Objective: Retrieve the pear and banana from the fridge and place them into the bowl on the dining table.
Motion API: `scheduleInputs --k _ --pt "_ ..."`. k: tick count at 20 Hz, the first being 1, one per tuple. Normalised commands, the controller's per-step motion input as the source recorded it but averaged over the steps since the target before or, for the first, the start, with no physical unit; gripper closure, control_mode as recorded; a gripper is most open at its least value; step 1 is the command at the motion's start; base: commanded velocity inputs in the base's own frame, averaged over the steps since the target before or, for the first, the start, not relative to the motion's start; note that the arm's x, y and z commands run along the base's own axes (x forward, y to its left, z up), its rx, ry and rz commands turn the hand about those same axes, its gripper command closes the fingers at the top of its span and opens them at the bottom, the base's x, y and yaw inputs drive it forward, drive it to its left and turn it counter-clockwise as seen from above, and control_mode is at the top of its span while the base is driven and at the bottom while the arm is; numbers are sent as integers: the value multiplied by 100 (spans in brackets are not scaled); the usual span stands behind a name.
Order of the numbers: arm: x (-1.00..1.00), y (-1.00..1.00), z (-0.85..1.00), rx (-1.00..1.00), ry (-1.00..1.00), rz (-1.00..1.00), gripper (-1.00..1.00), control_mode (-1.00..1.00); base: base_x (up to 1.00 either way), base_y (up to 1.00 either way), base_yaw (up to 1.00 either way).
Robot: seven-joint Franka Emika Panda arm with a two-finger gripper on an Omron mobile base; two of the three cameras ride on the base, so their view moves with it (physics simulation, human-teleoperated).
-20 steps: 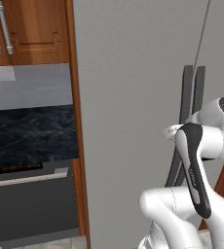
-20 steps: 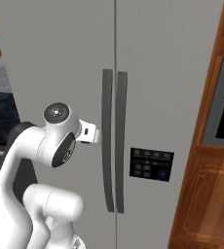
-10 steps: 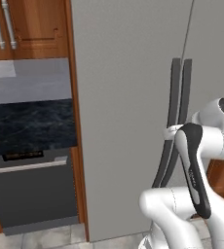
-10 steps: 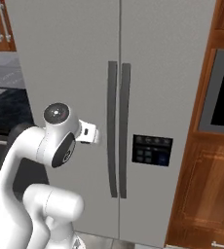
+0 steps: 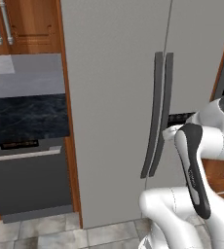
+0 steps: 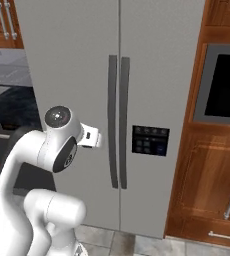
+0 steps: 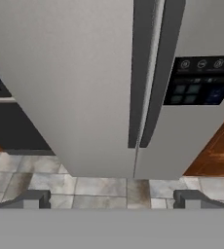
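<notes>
The fridge (image 5: 114,97) (image 6: 82,75) (image 7: 70,73) stands straight ahead, tall and light grey, with both doors shut. Two long dark handles (image 5: 158,116) (image 6: 118,120) (image 7: 144,73) run side by side down its middle seam. Pear and banana are hidden behind the shut doors. Bowl and dining table are out of view. My arm is folded close in front of the base, a short way off the doors. In the hand view my gripper (image 7: 113,199) is open with nothing between its fingertips (image 7: 36,198), and it looks at the lower part of the handles and the floor.
A dark control panel (image 6: 149,141) (image 7: 199,82) sits on the right door. Left of the fridge are a black marble counter (image 5: 26,116) and a dark appliance front (image 5: 28,180). To the right are brown wooden cabinets (image 6: 207,175) with a built-in oven (image 6: 224,82). Grey floor tiles (image 7: 99,187) lie below.
The whole picture has shifted, so the base has driven: the fridge handles now sit further left in the left base view. The arm keeps its folded pose and the gripper stays open.
</notes>
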Motion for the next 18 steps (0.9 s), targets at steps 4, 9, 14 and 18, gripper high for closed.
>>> scheduleInputs --k 4,9,14,18 --pt "0 0 0 0 0 0 -100 100 -37 -36 0" --pt "0 0 0 0 0 0 -100 100 -34 -32 0" --pt "0 0 0 0 0 0 -100 100 -31 -26 0" --pt "0 0 0 0 0 0 -100 100 -26 -12 0"
